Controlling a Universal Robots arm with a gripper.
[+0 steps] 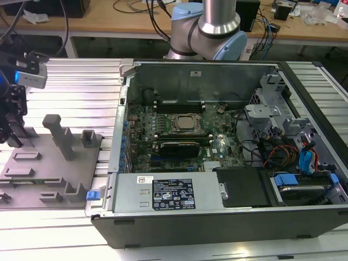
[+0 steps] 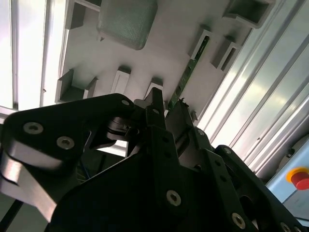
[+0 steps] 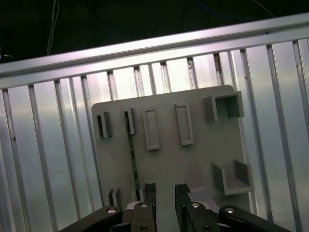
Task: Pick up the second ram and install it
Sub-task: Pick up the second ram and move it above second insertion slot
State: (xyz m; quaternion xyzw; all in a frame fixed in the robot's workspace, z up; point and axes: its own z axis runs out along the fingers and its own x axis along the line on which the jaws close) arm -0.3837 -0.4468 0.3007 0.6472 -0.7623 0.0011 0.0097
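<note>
The second ram (image 2: 189, 72) is a long, thin stick standing on its edge on a gray fixture plate (image 3: 203, 159). One end is held in a small slotted block. In the second wrist view it is green with small dark marks along it. In the first wrist view it (image 3: 131, 159) shows as a narrow dark line.

The gripper (image 3: 165, 195) hangs above the plate with its two black fingers (image 3: 149, 193) parted and nothing between them. The stick lies just beside one finger and outside the gap. I cannot tell whether they touch. In the second wrist view the near end of the stick runs up to the gripper (image 2: 169, 108).

In the exterior view the gripper (image 1: 12, 140) is at the far left, over the fixture plate (image 1: 54, 163). The plate carries several upright gray blocks and rests on a ribbed aluminium worktop (image 1: 76, 81).

To the exterior view's right of the plate lies an open computer case (image 1: 217, 223) with its processor socket (image 1: 187, 125) exposed. The power supply (image 1: 130, 196) along its near side bears a small white sticker (image 1: 145, 179) and a larger black label (image 1: 171, 198) with white print.

A red button (image 2: 300, 178) shows in a corner of the second wrist view.
</note>
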